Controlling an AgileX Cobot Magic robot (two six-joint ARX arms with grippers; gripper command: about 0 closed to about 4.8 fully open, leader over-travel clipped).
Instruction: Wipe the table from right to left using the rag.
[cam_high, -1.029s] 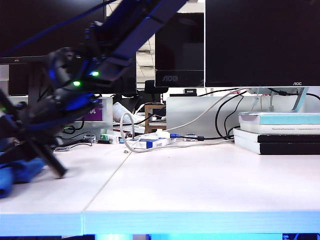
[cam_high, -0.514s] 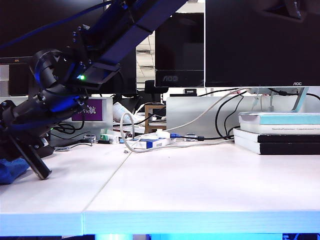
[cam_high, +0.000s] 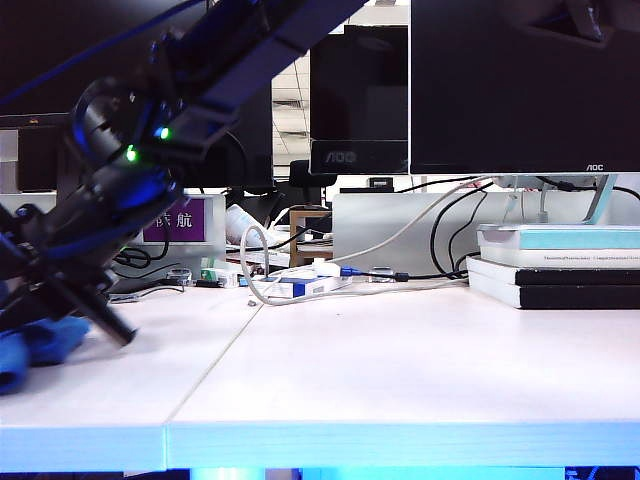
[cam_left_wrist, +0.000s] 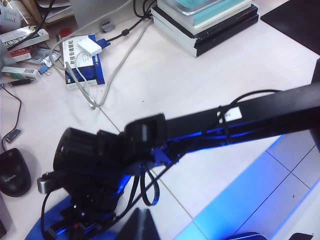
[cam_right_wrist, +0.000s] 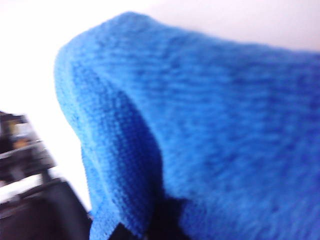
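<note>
1. The right pincer (cam_high: 30, 325) is reaching across to the table's (cam_high: 400, 360) far left end, its fingers drawn together, clamping the rag (cam_high: 35, 345).
2. The rag (cam_right_wrist: 210, 125) is bunching directly beneath that pincer, lying on the white table top.
3. The left pincer is high above the table, its fingers together with nothing between them.
</note>
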